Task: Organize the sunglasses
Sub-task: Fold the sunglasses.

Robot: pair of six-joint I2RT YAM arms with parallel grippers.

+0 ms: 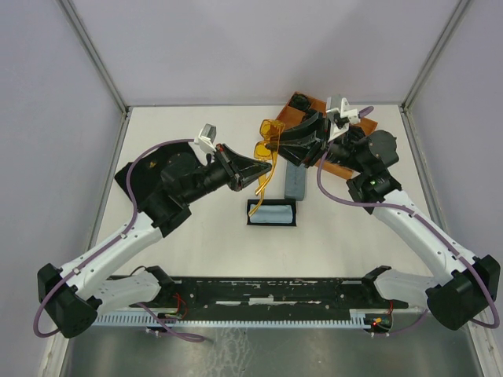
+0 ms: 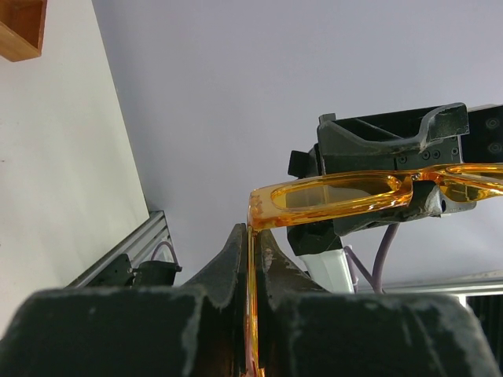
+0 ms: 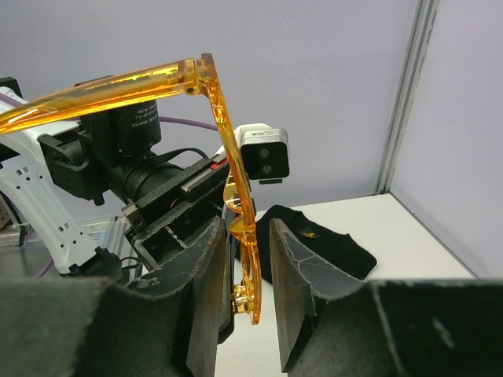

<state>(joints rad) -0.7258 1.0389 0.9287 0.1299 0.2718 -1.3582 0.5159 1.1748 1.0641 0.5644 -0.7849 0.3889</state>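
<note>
The translucent orange-yellow sunglasses (image 1: 271, 137) hang in the air above the table's middle, between my two grippers. My left gripper (image 1: 263, 163) is shut on one thin temple arm (image 2: 251, 267), which runs straight up between its fingers to the front frame (image 2: 338, 196). My right gripper (image 1: 289, 143) straddles the middle of the front frame (image 3: 250, 259). Its jaws stand apart: the frame lies close against the left finger (image 3: 208, 283), and a gap shows before the right finger (image 3: 295, 275). The free temple arm (image 3: 94, 98) sticks out toward the front.
An oblong grey-blue case (image 1: 295, 182) lies below the glasses, and a black case holding a light blue cloth (image 1: 273, 213) lies in front of it. A wooden tray (image 1: 363, 127) sits at the back right under my right arm. A black pouch (image 3: 322, 243) lies at the left.
</note>
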